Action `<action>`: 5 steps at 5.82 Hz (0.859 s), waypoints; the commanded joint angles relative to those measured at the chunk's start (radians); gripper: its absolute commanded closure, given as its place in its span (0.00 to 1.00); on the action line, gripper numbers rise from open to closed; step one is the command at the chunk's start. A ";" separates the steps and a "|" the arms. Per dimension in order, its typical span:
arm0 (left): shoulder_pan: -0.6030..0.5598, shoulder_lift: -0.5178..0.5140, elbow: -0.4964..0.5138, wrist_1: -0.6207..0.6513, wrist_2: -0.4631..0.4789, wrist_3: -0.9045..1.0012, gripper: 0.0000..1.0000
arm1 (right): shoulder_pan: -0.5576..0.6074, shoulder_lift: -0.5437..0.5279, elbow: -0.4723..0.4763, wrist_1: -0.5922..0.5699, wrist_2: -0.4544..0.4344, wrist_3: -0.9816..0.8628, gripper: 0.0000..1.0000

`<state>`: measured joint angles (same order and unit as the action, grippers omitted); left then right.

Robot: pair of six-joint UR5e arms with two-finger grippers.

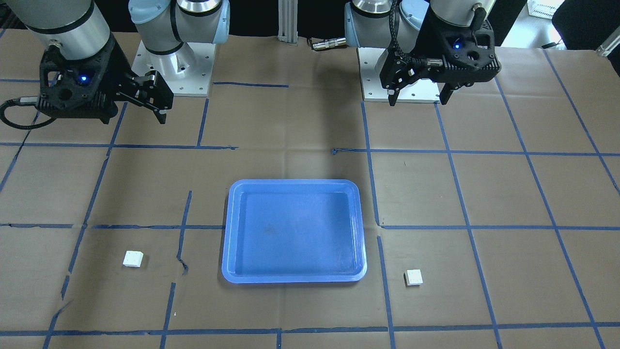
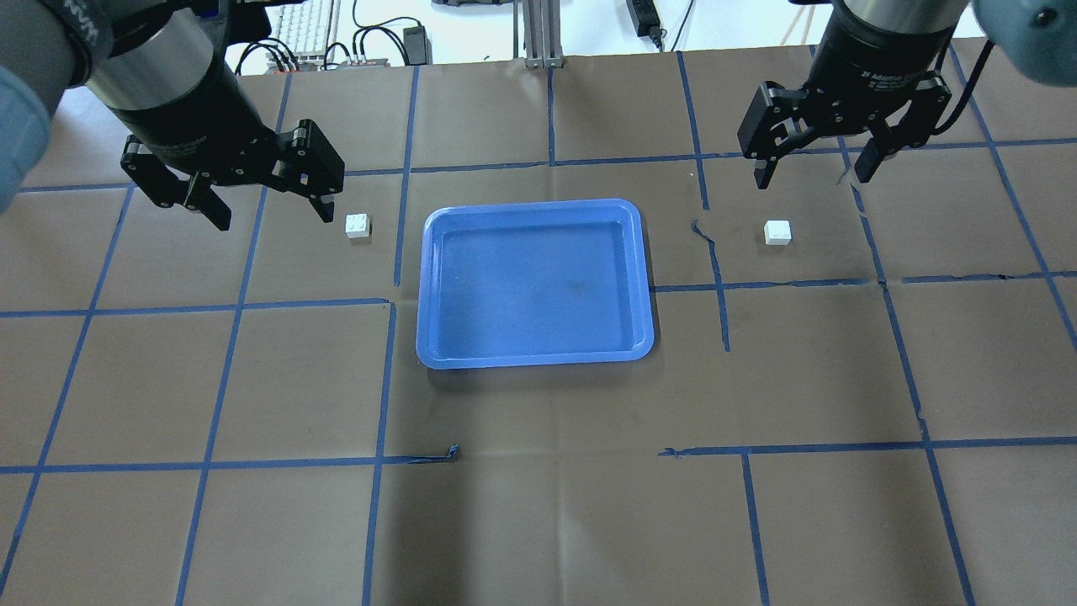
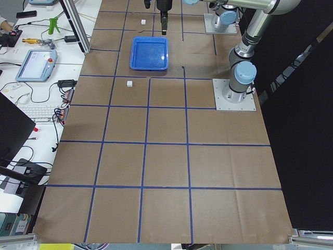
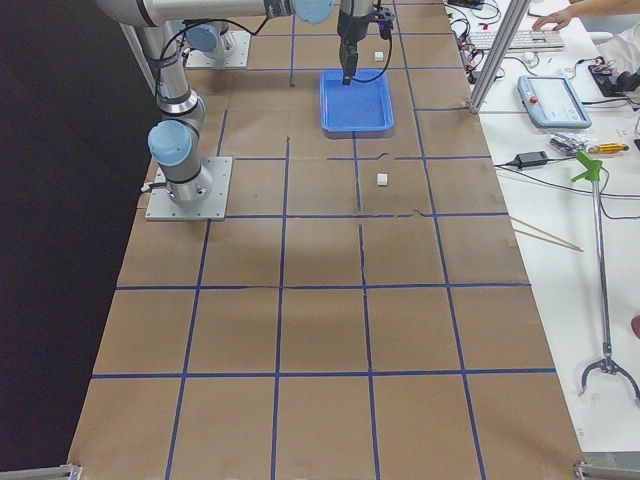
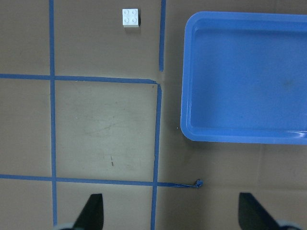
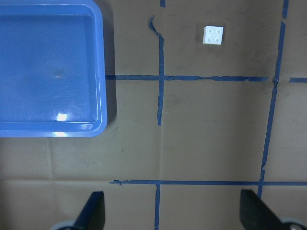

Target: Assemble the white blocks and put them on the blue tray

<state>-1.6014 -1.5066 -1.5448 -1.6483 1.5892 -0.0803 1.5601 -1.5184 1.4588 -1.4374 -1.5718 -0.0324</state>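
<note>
The blue tray (image 2: pixel 534 282) lies empty at the table's middle. One white block (image 2: pixel 358 225) sits on the paper left of the tray, studs up. My left gripper (image 2: pixel 261 206) hovers open and empty high up, on my side of it. The other white block (image 2: pixel 777 232) sits right of the tray. My right gripper (image 2: pixel 816 172) hovers open and empty high up, on my side of it. The left wrist view shows the left block (image 5: pixel 131 17) and the tray (image 5: pixel 244 76) ahead of the open fingertips (image 5: pixel 93 213). The right wrist view shows the right block (image 6: pixel 213 34) and the tray (image 6: pixel 53 72).
Brown paper with a blue tape grid (image 2: pixel 387 379) covers the table. Both arm bases (image 1: pixel 172 68) stand on the robot's side. A keyboard and cables (image 2: pixel 311 34) lie beyond the far edge, off the table.
</note>
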 commanded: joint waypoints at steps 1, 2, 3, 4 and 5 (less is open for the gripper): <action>0.000 0.002 0.000 -0.001 -0.002 0.001 0.01 | 0.000 0.000 0.000 0.000 0.001 0.000 0.00; 0.000 0.002 0.000 0.001 -0.002 0.001 0.01 | 0.000 -0.002 0.000 0.002 -0.001 0.000 0.00; 0.000 0.005 0.000 -0.001 0.000 0.004 0.01 | 0.000 -0.002 0.000 0.002 0.001 0.000 0.00; 0.000 0.005 0.000 0.001 0.000 0.004 0.01 | 0.000 -0.002 0.002 0.002 0.001 0.000 0.00; 0.008 0.006 0.000 0.002 0.002 0.004 0.01 | 0.000 -0.003 0.000 0.002 0.001 -0.001 0.00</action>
<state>-1.5990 -1.5013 -1.5447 -1.6473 1.5896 -0.0769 1.5601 -1.5209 1.4596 -1.4358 -1.5709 -0.0327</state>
